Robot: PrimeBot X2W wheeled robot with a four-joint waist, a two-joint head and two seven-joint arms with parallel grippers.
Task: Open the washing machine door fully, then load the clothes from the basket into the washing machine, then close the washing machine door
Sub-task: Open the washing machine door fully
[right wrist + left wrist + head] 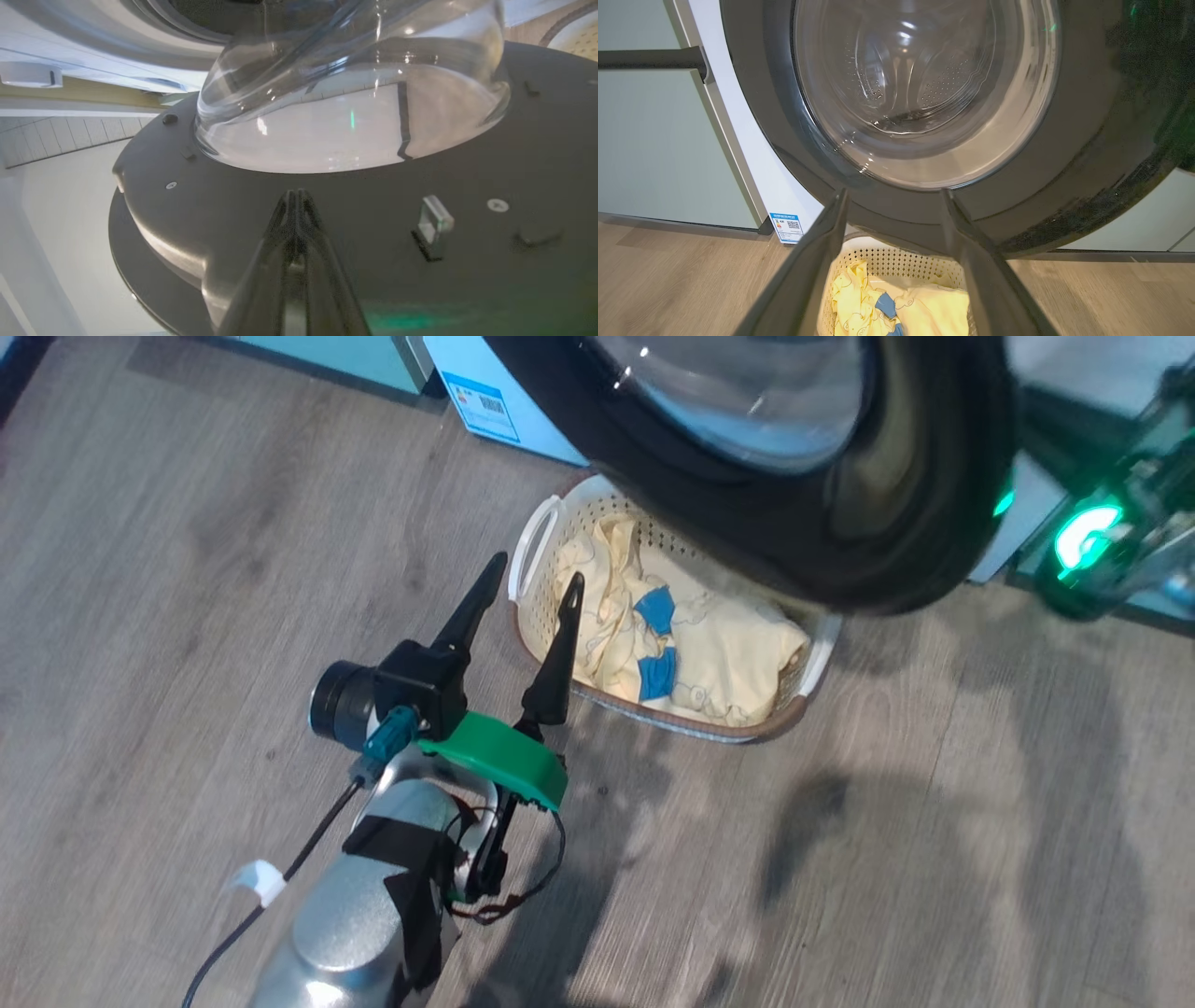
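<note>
The glossy black washing machine door (896, 495) stands swung out over the far end of the basket (695, 730). Pale yellow clothes (719, 658) with small blue pieces (656, 609) lie in the basket. My left gripper (537, 569) hovers open and empty at the basket's near left end, pointing at the door (1083, 154) with the basket (901, 259) and clothes (924, 303) below it. My right gripper (296, 196) is shut with nothing in it, tips close to the door's inner face (364, 242) below the glass bowl (350, 93). The white washing machine (752, 140) sits behind.
A pale green cabinet (654, 140) with a dark bar handle (649, 58) stands left of the washer. A blue energy sticker (481, 406) marks the washer's lower front. My right arm's wrist (1088, 537) glows green beside the door's edge. A latch hook (434, 224) juts from the door's inner face. Wooden floor (187, 616) spreads all round.
</note>
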